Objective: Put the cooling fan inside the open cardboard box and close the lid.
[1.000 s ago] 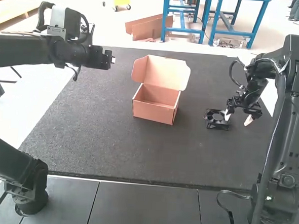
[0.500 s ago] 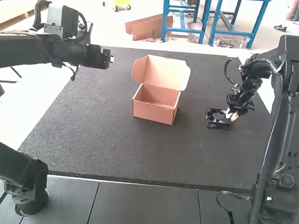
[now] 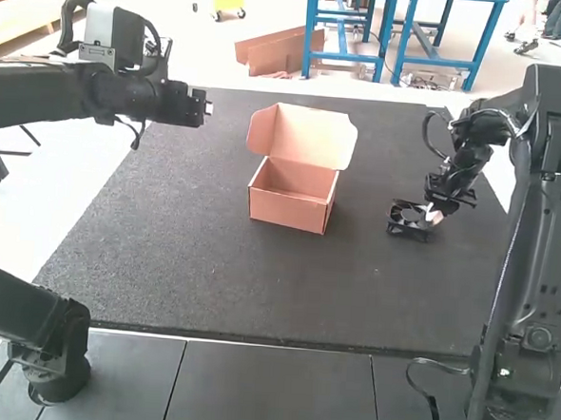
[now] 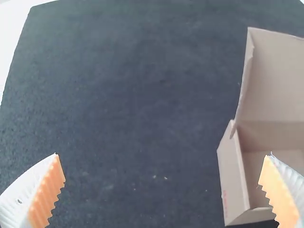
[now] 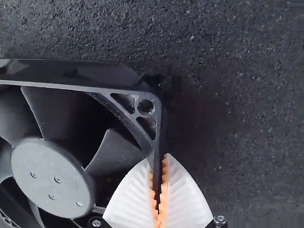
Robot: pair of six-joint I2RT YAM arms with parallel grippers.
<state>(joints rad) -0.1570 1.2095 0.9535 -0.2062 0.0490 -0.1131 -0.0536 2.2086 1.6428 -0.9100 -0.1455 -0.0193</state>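
The black cooling fan [image 3: 409, 221] sits on the dark mat to the right of the cardboard box [image 3: 295, 180], one side slightly raised. My right gripper [image 3: 435, 210] is shut on the fan's frame edge [image 5: 154, 142], its white ribbed fingers [image 5: 130, 202] pinching the rim beside a corner hole. The box stands open near the mat's middle, lid flap upright at the back. My left gripper [image 3: 201, 108] hovers open above the mat left of the box; its orange-padded fingers [image 4: 40, 192] are spread wide, with the box [image 4: 256, 156] beside one of them.
The black mat [image 3: 164, 241] covers most of the table, with pale bare table at its left edge [image 3: 14, 203]. Open mat lies between the box and the fan and all along the front.
My right gripper went from open beside the fan to shut on its frame edge, and the fan has tipped up slightly. The left arm barely shifted.
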